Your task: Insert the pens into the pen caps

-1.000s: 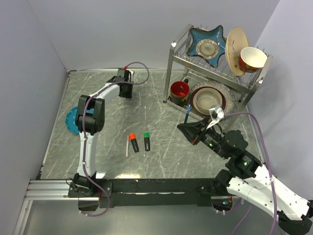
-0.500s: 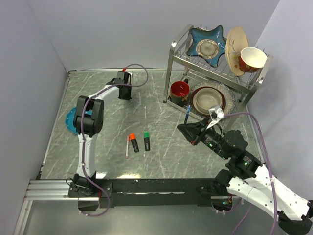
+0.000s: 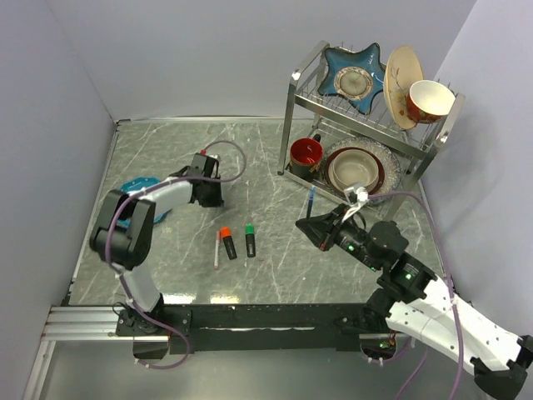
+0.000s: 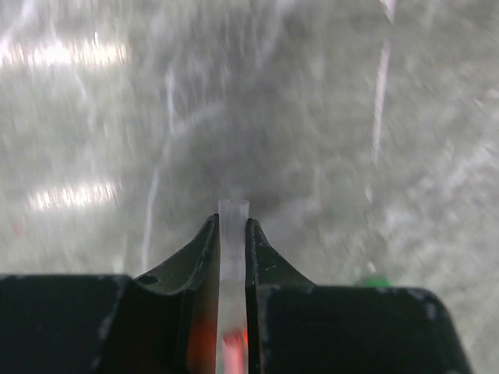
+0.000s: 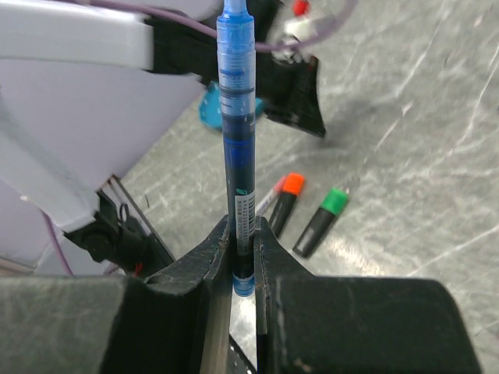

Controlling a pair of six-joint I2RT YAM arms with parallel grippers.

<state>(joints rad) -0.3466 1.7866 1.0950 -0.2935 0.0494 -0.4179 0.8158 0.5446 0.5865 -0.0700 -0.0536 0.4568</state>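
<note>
My left gripper (image 3: 208, 195) hangs over the table left of centre, shut on a thin clear pen cap (image 4: 233, 222); the cap sticks out past the fingertips (image 4: 209, 234). My right gripper (image 3: 321, 230) is shut on the blue pen (image 3: 311, 198), which in the right wrist view (image 5: 236, 117) stands straight up out of the jaws. On the table between the arms lie the orange-tipped black marker (image 3: 226, 242), the green-tipped black marker (image 3: 250, 239) and the thin white pen (image 3: 217, 249). All three also show in the right wrist view: orange (image 5: 285, 201), green (image 5: 321, 221), white (image 5: 269, 195).
A metal dish rack (image 3: 293, 108) with plates and bowls stands at the back right, a red mug (image 3: 306, 153) at its foot. A blue plate (image 3: 133, 190) lies at the left under the left arm. Walls close off the left and the back.
My left gripper has come from the far back of the table toward the near side, carrying the cap. My right gripper has shifted slightly left and nearer with the blue pen.
</note>
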